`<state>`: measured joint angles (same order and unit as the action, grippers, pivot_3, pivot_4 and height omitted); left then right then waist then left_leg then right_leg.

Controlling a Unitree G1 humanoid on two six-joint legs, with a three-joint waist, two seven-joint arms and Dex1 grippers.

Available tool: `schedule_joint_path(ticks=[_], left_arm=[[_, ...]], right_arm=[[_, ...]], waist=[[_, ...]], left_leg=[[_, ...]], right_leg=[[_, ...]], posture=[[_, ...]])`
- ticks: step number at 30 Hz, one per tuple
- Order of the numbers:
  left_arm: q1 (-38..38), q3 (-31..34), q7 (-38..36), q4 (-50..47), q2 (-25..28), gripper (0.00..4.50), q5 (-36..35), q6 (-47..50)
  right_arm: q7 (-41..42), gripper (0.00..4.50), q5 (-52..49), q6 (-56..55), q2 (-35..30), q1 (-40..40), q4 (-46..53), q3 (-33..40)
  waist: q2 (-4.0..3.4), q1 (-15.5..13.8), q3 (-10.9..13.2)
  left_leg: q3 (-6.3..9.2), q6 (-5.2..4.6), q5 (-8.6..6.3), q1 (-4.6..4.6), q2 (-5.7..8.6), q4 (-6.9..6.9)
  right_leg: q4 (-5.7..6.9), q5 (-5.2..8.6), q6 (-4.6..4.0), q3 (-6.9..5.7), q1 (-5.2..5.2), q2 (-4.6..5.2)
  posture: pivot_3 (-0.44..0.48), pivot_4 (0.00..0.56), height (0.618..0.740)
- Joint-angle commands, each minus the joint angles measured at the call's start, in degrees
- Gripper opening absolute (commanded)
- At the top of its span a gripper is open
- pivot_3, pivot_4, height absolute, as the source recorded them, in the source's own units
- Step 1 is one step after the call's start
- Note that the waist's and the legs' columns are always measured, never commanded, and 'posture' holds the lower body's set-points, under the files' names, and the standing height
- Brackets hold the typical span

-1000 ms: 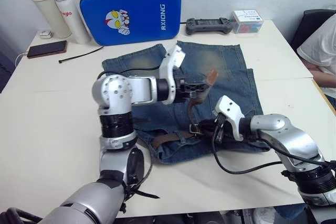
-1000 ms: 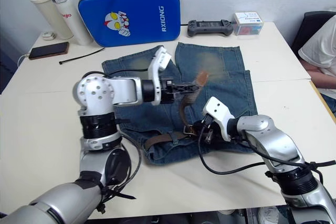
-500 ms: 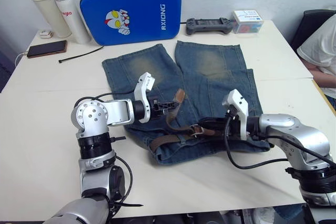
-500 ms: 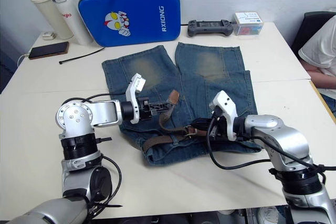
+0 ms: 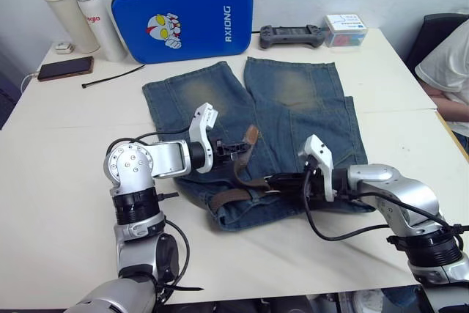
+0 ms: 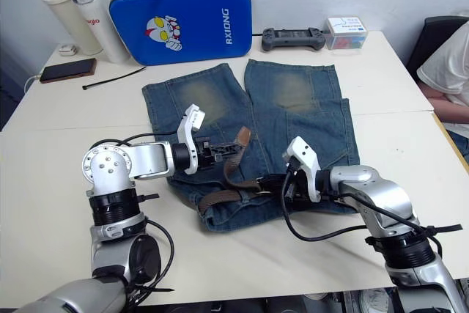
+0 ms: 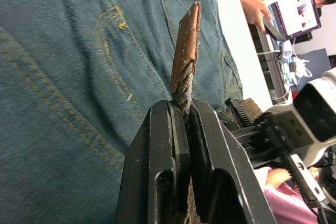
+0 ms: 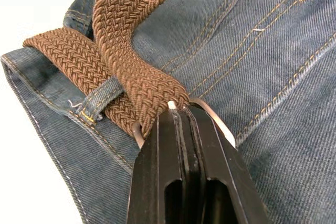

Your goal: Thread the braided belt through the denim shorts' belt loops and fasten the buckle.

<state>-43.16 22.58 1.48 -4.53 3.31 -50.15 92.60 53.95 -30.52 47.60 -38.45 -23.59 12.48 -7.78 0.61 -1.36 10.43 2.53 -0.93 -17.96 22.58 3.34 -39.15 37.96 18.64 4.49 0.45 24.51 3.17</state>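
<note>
The denim shorts (image 5: 293, 100) lie flat mid-table, waistband toward me. The braided belt (image 5: 231, 196) runs along the waistband, under a belt loop (image 8: 100, 100), then arcs up to my left gripper (image 5: 236, 149). That gripper is shut on the strap just below its brown leather tip (image 7: 187, 45) and holds it above the shorts. At the waistband's middle my right gripper (image 5: 270, 179) is shut on the silver buckle (image 8: 215, 118), where the strap doubles back over itself (image 8: 131, 40).
A blue padded case (image 5: 183, 12) stands at the back, with two bottles (image 5: 80, 9), a phone (image 5: 64, 68) and a black cable tie (image 5: 110, 76) to its left. A game controller (image 5: 292, 34) and a small box (image 5: 344, 28) sit back right. A person (image 5: 447, 71) sits at the right edge.
My left gripper has come down and leftward with the belt tip since a second ago. My right gripper has slid a little left along the waistband, still on the buckle.
</note>
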Motion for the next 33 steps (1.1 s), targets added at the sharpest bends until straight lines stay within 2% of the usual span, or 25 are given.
schedule_joint_path(ticks=[1,13,20,27,33], left_arm=[[-0.8,0.4,0.4,-2.6,0.0,0.0,-1.5,-0.1],[-5.2,1.9,-1.3,-3.0,-1.0,0.0,-0.4,-0.5],[-5.7,0.5,-2.7,-3.9,-0.9,0.0,0.5,-1.7],[-4.1,-4.9,-12.6,-6.8,6.1,0.0,0.1,-10.8],[-0.2,-12.6,-25.1,-11.3,13.6,0.0,-0.1,-17.8]], right_arm=[[1.5,0.04,0.9,-0.8,-0.4,-0.5,-0.3,-1.4],[5.2,0.04,6.8,-4.4,-0.5,-3.4,-6.3,-7.9],[7.3,0.04,5.6,-5.3,-0.4,-3.4,-7.1,-5.9],[11.5,0.04,-1.3,-3.5,-3.1,-1.2,-3.3,1.2],[14.4,0.04,-7.2,0.7,-5.0,-4.5,-3.5,5.8]], waist=[[0.0,0.1,0.0],[0.22,0.2,-0.1],[0.32,0.5,-0.2],[0.32,0.2,-0.2],[0.29,0.3,-0.2]], left_leg=[[0.0,0.0,0.0,-0.01,0.0,0.0],[0.0,0.03,-0.02,-0.16,-0.02,0.02],[0.0,0.08,-0.04,-0.27,-0.06,0.03],[0.01,0.08,-0.04,-0.22,-0.05,0.05],[0.01,0.08,-0.04,-0.21,-0.05,0.09]], right_leg=[[0.0,0.0,0.0,0.0,0.0,0.0],[-0.02,0.0,0.0,0.0,-0.14,-0.02],[-0.02,0.0,0.0,0.01,-0.22,-0.06],[-0.09,0.0,0.0,0.0,-0.2,-0.05],[-0.12,0.0,-0.01,0.02,-0.19,-0.05]], posture=[[0.0,0.15,0.74],[0.0,0.15,0.74],[0.0,0.15,0.74],[0.0,0.15,0.74],[0.0,0.15,0.74]])
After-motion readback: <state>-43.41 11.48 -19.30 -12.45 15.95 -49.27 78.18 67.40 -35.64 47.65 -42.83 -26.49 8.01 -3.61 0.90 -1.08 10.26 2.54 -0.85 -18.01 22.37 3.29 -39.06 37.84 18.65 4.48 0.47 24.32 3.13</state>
